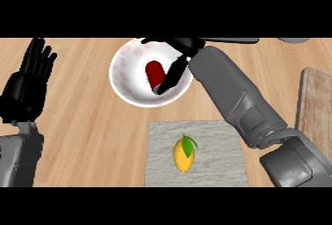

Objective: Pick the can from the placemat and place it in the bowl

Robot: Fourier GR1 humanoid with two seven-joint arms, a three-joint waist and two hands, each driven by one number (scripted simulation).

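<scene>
Head view of the worktop (91,127). The red can (153,74) is off the grey placemat (214,149) and sits inside the white, pink-dappled bowl (126,70), which stands at 12 o'clock from the placemat. The can shows as an elongated red shape; whether it is upright or lying cannot be told. The right hand (183,47) reaches over the bowl's rim from 1 o'clock and meets the can along its 3 o'clock side, while the can's 9 o'clock side is bare. Whether this hand clasps the can or has let it go cannot be told from here.

Risks, as judged:
- If the hand is clasping and pulls back without releasing, the can would come out again.
- A departure dragged toward 3 o'clock could catch the rim and tip or shift the bowl.
- A can left on its side could roll against the curved wall.
- A yellow fruit with a green leaf (183,154) lies mid-placemat, at 6 o'clock from the bowl, and a low retreat of the forearm could brush it.

The left hand (29,74) rests at the 9 o'clock edge, spread and upright, touching nothing
</scene>
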